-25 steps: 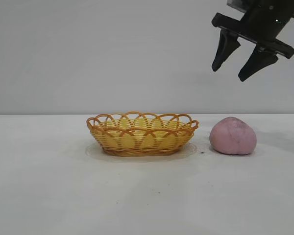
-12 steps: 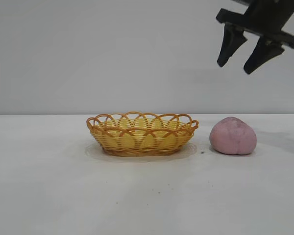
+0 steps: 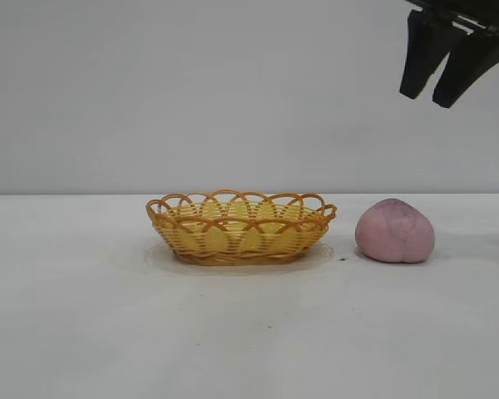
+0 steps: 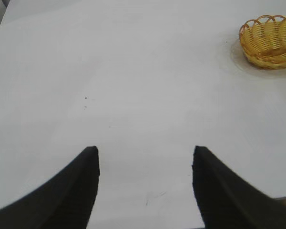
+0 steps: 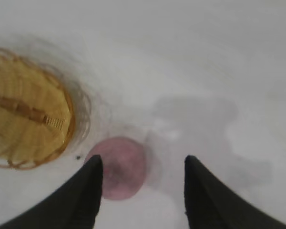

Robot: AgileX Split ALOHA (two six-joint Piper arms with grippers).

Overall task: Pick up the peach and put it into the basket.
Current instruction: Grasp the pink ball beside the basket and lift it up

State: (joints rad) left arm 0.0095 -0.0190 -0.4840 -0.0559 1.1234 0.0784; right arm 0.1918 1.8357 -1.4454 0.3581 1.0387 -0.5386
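The dusty pink peach [image 3: 396,231] lies on the white table, just right of the yellow wicker basket [image 3: 240,226]. The basket is empty. My right gripper [image 3: 429,98] hangs open and empty high above the peach, a little to its right. In the right wrist view the peach [image 5: 121,167] lies far below, near one finger, with the basket [image 5: 26,121] beside it. My left gripper [image 4: 145,155] is open and empty over bare table, well away from the basket [image 4: 269,40]; it does not show in the exterior view.
The white table [image 3: 108,332] stretches wide around the basket and the peach. A plain grey wall stands behind. A few small dark specks lie on the table.
My right gripper has risen and moved to the right, away from the basket side. The peach and the basket have not moved.
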